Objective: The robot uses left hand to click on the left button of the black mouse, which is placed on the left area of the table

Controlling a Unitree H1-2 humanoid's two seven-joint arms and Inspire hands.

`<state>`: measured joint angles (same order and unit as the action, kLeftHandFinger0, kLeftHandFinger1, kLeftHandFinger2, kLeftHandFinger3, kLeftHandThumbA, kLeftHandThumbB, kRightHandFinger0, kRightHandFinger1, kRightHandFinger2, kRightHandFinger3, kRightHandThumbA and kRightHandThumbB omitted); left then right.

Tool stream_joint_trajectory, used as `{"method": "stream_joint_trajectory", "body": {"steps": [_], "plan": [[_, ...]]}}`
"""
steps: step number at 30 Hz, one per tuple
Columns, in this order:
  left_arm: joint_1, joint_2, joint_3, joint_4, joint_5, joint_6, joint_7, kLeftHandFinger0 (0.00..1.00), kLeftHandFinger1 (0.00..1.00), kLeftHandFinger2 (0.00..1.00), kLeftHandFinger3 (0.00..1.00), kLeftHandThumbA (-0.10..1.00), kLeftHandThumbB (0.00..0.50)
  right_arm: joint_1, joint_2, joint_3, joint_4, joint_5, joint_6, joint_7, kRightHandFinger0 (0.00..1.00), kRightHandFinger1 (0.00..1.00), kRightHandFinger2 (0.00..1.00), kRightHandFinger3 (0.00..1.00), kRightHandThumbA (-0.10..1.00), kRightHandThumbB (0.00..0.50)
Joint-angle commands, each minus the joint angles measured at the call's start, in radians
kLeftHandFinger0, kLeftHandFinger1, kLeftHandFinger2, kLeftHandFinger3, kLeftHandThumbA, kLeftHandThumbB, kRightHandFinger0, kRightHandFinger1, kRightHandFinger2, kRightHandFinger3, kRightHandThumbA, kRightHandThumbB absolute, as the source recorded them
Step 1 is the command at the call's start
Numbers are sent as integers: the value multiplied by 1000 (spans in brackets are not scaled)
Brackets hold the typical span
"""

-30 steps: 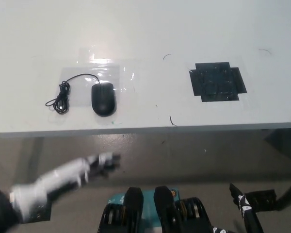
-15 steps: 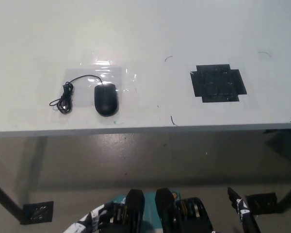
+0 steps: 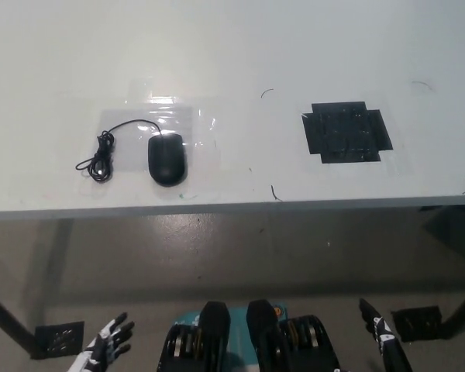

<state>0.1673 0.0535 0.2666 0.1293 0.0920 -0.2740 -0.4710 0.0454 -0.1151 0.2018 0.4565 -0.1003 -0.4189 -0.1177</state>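
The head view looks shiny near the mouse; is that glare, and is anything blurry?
Head view: yes, light glares off the clear film behind the black mouse; mouse and table look sharp; the left hand, low at the edge, is slightly soft.

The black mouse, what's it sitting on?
The mouse lies on a clear taped-down film stuck to the white table. Its coiled cable rests on the film's left part. Whatever is directly beneath the mouse is covered.
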Motion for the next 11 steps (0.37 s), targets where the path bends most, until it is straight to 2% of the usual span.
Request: {"method": "stream_joint_trajectory", "body": {"steps": [1,6,11], "plan": [[-29,20,-11,45,27,-196,233,1000,1000,1000,1000,1000,353,-41,9,5,-22,26,-51,2,1000,1000,1000,1000,1000,388],[-39,33,-45,68,23,-196,267,1000,1000,1000,1000,1000,385,-56,4,4,-16,17,-51,-2,1000,1000,1000,1000,1000,395],[-25,53,-88,60,52,-196,314,1000,1000,1000,1000,1000,373,-58,3,12,-15,13,-51,-8,1000,1000,1000,1000,1000,395]]}}
